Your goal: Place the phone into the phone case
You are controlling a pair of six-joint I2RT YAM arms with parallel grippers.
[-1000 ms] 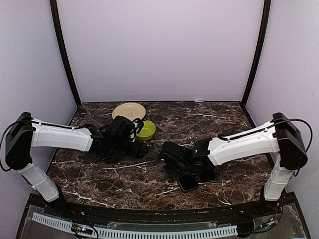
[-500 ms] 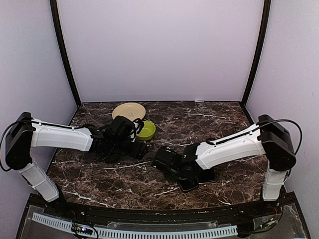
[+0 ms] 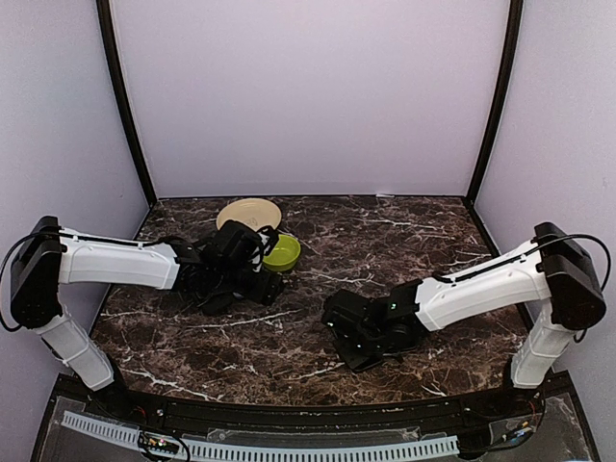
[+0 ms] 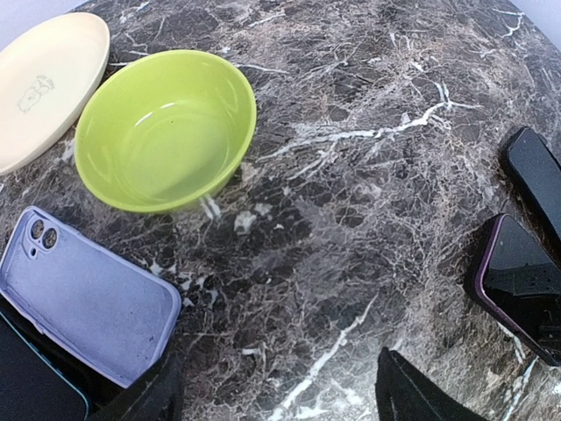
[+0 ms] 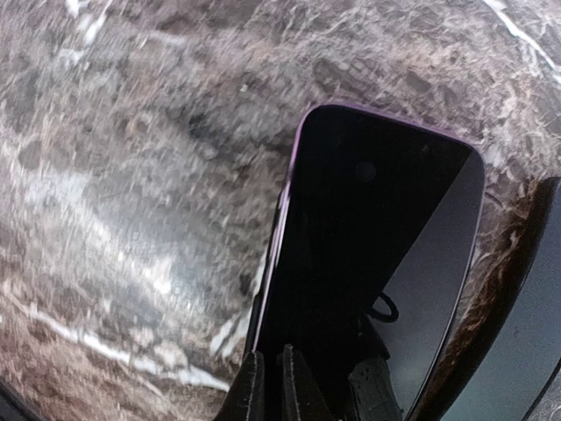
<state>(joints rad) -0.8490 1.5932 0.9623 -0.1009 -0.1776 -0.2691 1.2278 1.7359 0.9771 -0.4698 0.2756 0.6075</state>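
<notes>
The lavender-blue phone case [image 4: 83, 303] lies open side up at the lower left of the left wrist view, beside my left finger. My left gripper [image 4: 280, 405] [image 3: 269, 287] is open and empty over bare marble. A black phone with a purple rim [image 5: 377, 263] lies under my right gripper [image 5: 272, 386] [image 3: 345, 332]. Its jaws are shut, with the tips at the phone's near left edge. I cannot tell whether they pinch it. That phone also shows in the left wrist view [image 4: 517, 285], with a second black phone [image 4: 535, 171] beyond it.
A lime green bowl [image 4: 162, 127] [image 3: 281, 252] and a cream plate [image 4: 39, 79] [image 3: 248, 213] stand behind the case. A dark phone with a teal edge [image 4: 31, 390] lies along the case's near long side. Another dark phone [image 5: 526, 351] lies right of the purple-rimmed one.
My right gripper swung left, then came back right and toward the near edge, over the phones. The left arm has not moved.
</notes>
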